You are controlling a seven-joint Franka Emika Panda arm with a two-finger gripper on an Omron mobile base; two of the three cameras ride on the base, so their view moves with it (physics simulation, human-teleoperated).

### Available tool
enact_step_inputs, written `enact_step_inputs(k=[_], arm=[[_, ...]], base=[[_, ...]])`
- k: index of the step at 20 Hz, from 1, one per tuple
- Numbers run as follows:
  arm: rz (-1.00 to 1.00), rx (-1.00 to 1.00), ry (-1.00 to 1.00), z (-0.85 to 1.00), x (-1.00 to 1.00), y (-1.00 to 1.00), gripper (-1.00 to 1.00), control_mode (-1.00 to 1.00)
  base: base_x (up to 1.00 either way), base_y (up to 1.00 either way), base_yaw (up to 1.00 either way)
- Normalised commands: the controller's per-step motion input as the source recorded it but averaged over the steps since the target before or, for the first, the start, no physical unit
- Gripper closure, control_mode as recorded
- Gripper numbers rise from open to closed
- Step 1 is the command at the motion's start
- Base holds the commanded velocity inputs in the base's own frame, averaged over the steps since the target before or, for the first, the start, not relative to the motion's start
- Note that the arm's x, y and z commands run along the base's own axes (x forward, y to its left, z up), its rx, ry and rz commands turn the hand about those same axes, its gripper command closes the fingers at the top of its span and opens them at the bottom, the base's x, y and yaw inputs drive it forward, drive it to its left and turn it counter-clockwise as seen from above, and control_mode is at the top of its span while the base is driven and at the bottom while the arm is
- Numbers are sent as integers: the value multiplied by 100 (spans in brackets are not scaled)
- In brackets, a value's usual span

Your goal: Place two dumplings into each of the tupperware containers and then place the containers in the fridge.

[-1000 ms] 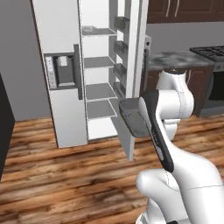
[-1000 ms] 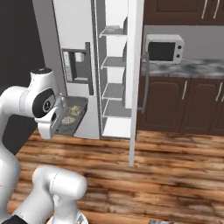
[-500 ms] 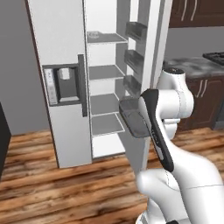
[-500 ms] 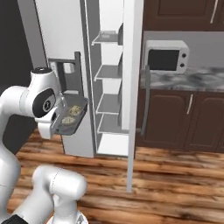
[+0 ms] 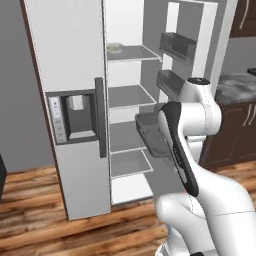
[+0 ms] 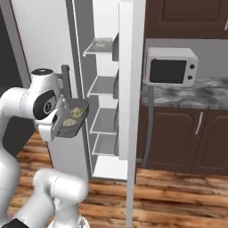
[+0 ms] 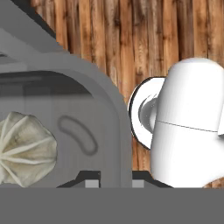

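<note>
Dark grey tupperware container (image 6: 71, 118) with two dumplings (image 6: 73, 116) hangs clamped by its rim in the gripper (image 7: 111, 181), before the open fridge (image 5: 125, 107); a second container (image 6: 103, 42) sits on its top shelf (image 5: 131, 53)

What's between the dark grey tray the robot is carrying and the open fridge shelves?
Nothing: in the right base view the dark grey rectangular tray with dumplings hangs just before the light-grey fridge's pale shelves, the gap bare.

A white microwave (image 6: 172, 67) sits on the marbled counter (image 6: 196, 95).
</note>
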Motion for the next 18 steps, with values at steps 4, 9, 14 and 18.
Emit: enact_step_inputs(k=[4, 9, 14, 18], arm=[[0, 0, 0, 0, 0, 0, 100, 100], [0, 0, 0, 0, 0, 0, 100, 100], [0, 0, 0, 0, 0, 0, 100, 100], [0, 0, 0, 0, 0, 0, 100, 100]], base=[[85, 13, -4], [86, 10, -5], [97, 4, -5], [41, 0, -1]])
